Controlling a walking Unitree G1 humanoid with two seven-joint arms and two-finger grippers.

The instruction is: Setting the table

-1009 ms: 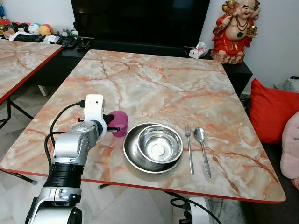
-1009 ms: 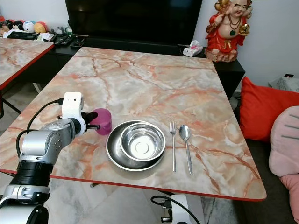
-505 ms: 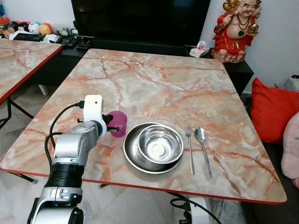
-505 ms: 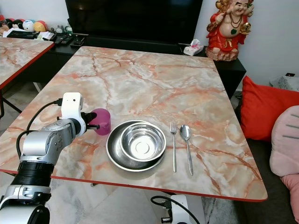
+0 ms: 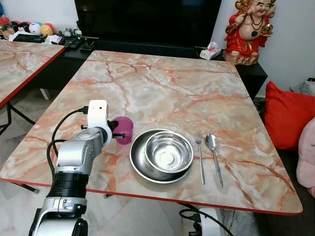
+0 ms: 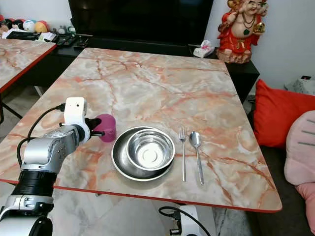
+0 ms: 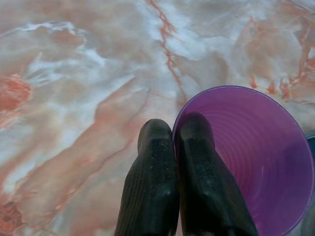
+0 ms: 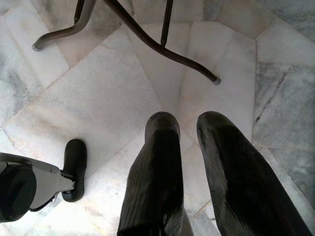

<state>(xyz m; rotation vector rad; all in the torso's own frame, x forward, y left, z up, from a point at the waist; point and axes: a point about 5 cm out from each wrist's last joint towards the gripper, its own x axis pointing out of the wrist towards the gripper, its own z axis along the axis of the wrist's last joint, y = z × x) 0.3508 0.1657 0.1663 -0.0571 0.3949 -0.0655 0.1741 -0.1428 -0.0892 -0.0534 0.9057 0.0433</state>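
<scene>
The left pincer (image 5: 117, 134) is pinching the cup (image 5: 124, 130) rim at lower left of the marble bench (image 5: 167, 83), while the right pincer (image 8: 189, 125) is hanging parted over the floor (image 8: 98, 83).

Open marble covers the far half of the tabletop (image 5: 167, 83), giving free passage from either side. Along the near edge a row of obstacles stands: the purple cup (image 5: 123, 130) pinched at its rim by the left end effector (image 7: 174, 135), just beside it the steel plate (image 5: 139, 164) with a steel bowl (image 5: 169, 152) nested on it, then the fork (image 5: 199, 155) and spoon (image 5: 213, 151) lying close together. Bare surface remains right of the spoon. Below, the right end effector (image 8: 188, 123) hangs over floor tiles near the table legs (image 8: 147, 37).
</scene>
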